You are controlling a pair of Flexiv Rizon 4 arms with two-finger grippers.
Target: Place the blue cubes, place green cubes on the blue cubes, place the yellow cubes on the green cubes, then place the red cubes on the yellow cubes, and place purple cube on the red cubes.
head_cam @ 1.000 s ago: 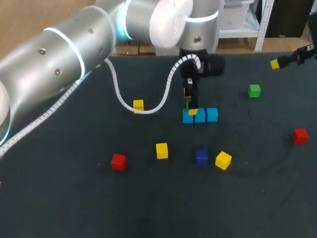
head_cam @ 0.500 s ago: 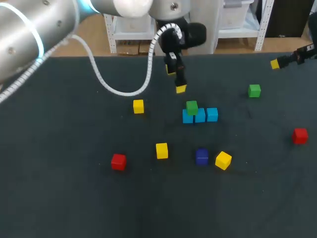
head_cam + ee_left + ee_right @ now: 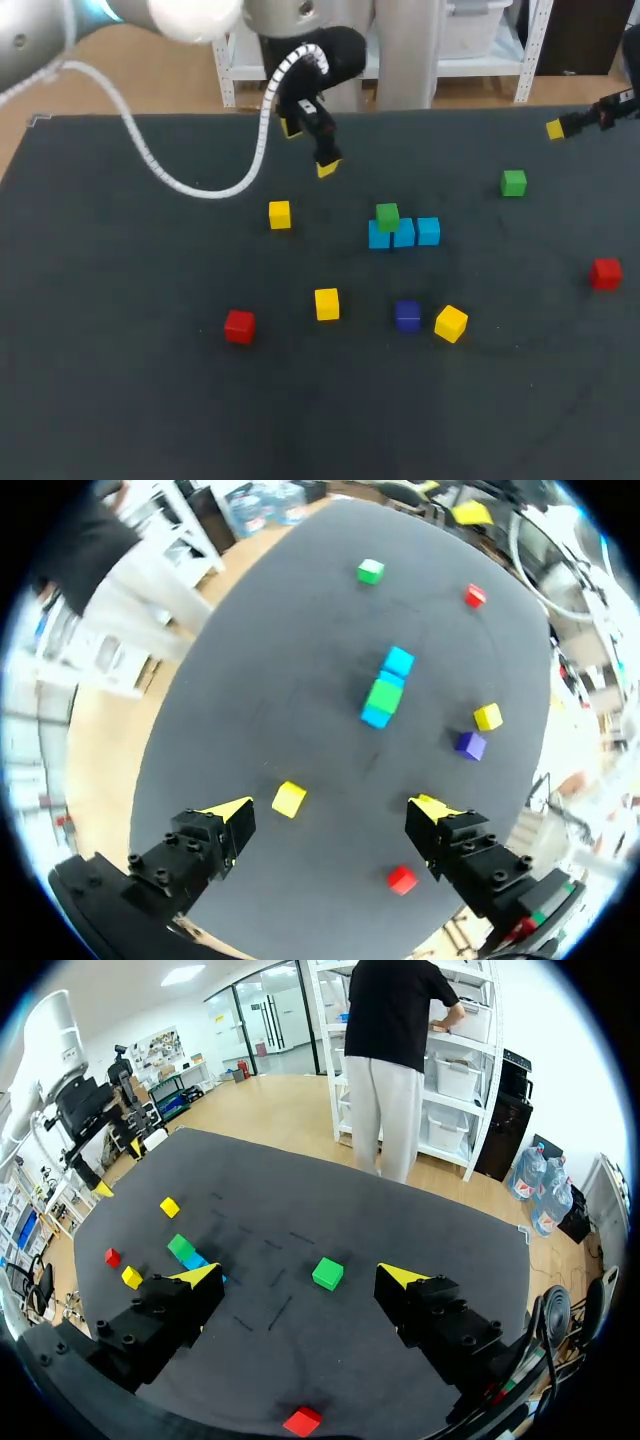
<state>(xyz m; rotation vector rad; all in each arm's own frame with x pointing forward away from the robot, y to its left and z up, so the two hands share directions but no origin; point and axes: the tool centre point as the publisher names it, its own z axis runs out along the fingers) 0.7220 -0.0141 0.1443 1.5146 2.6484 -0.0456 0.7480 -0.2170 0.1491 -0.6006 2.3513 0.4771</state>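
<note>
Green layer barely begun, hence plenty of room for error. Could knock the seated green cube (image 3: 387,215) off the row of blue cubes (image 3: 403,233) while bringing in the loose green cube (image 3: 514,183), which lies well apart from the row on the right arm's side. Would follow from coming down too close to the one atop the row's end. Could also push the row's three cubes apart, as nothing joins them where they touch. Might sweep the purple cube (image 3: 407,315) or the tilted yellow cube (image 3: 451,323), both near the row's front, on a low pass.

Left gripper (image 3: 310,148): above the table, behind the row toward the left arm's side, fingers spread wide, holding and touching nothing. Right gripper (image 3: 300,1276): well off the row's other side, likewise wide apart and empty, with the loose green cube ahead of it.
</note>
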